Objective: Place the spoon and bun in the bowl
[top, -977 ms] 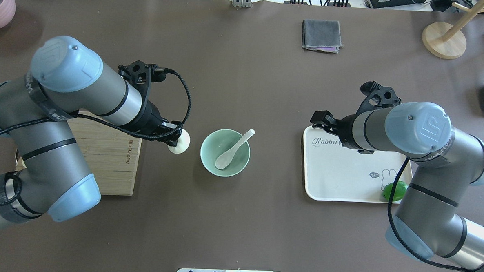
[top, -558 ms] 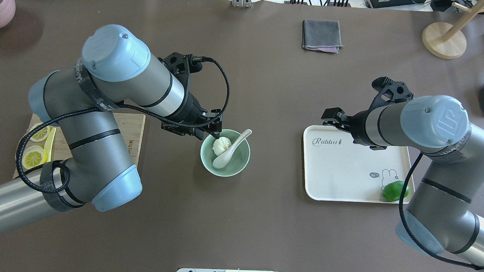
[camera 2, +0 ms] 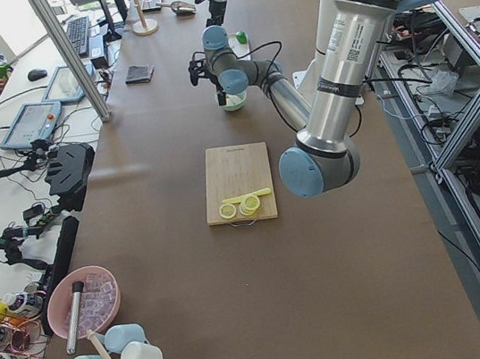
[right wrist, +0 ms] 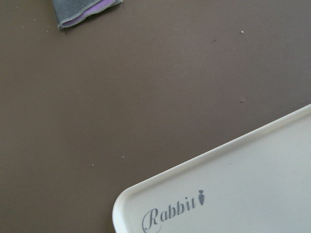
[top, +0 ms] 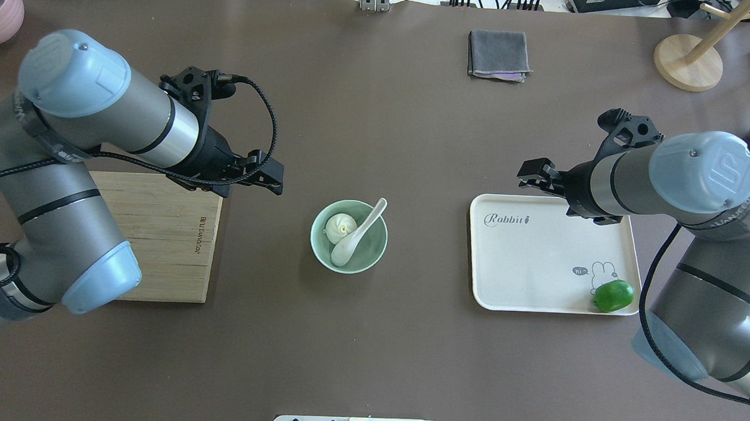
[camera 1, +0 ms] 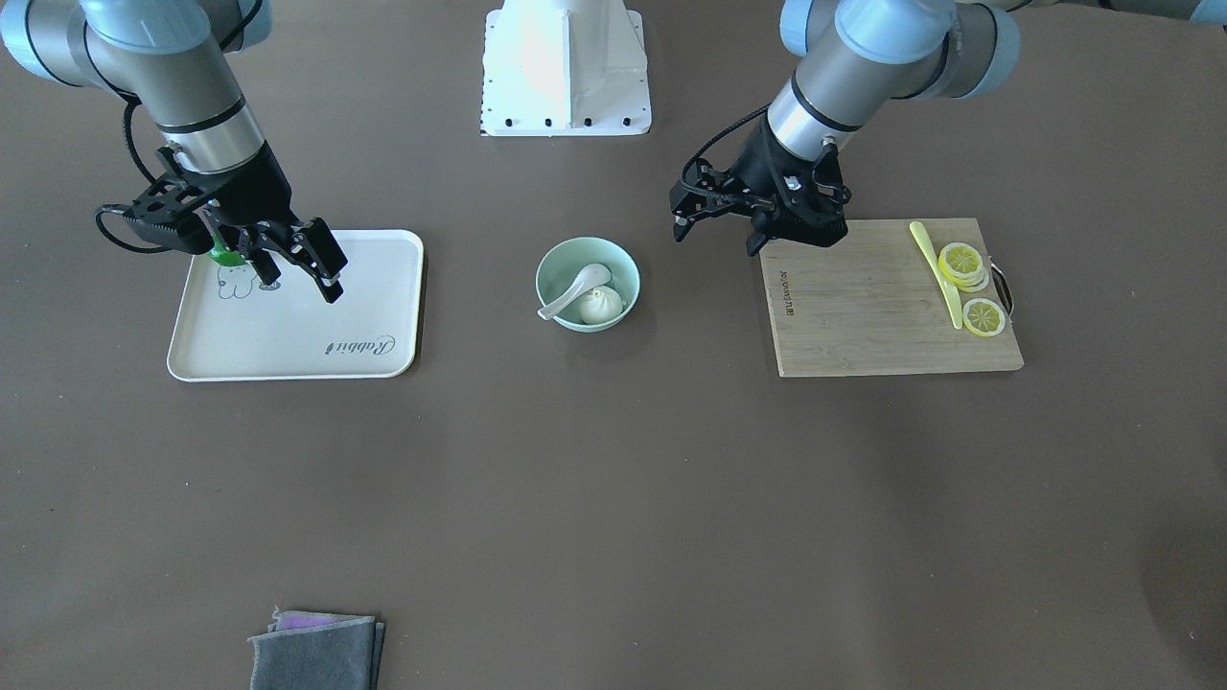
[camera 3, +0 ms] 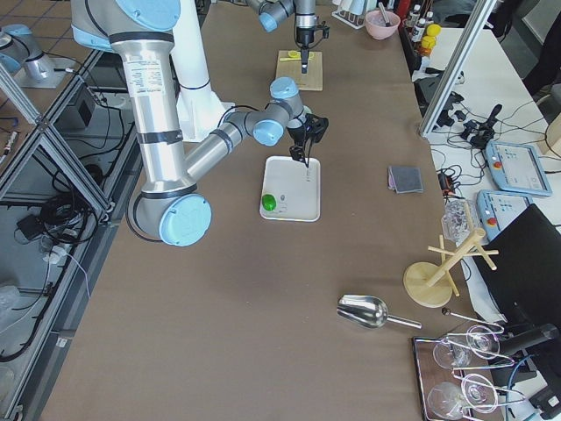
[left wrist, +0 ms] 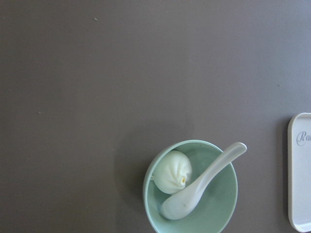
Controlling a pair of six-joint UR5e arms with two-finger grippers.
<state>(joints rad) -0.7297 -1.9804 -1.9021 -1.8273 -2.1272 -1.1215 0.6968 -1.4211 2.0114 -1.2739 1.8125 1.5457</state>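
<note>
The pale mint-green bowl (top: 373, 251) stands at the table's middle. The white pleated bun (top: 340, 227) lies inside it on its left side. The white spoon (top: 356, 236) lies beside the bun, scoop down in the bowl and handle over the far right rim. The left wrist view shows the bowl (left wrist: 221, 204), bun (left wrist: 173, 172) and spoon (left wrist: 206, 184) from above. My left gripper (top: 274, 177) is open and empty, up and left of the bowl by the cutting board's corner. My right gripper (top: 533, 174) is open and empty over the tray's far edge.
A wooden cutting board (camera 1: 863, 307) with lemon slices (camera 1: 961, 264) and a yellow-green knife (camera 1: 935, 268) lies on my left. A white tray (top: 537, 268) with a green lime (top: 613, 295) lies on my right. A grey cloth (top: 498, 54) lies at the far side.
My left gripper carried the bun from left of the bowl over it, let it go inside, and drew back left. My right arm moved further right.
</note>
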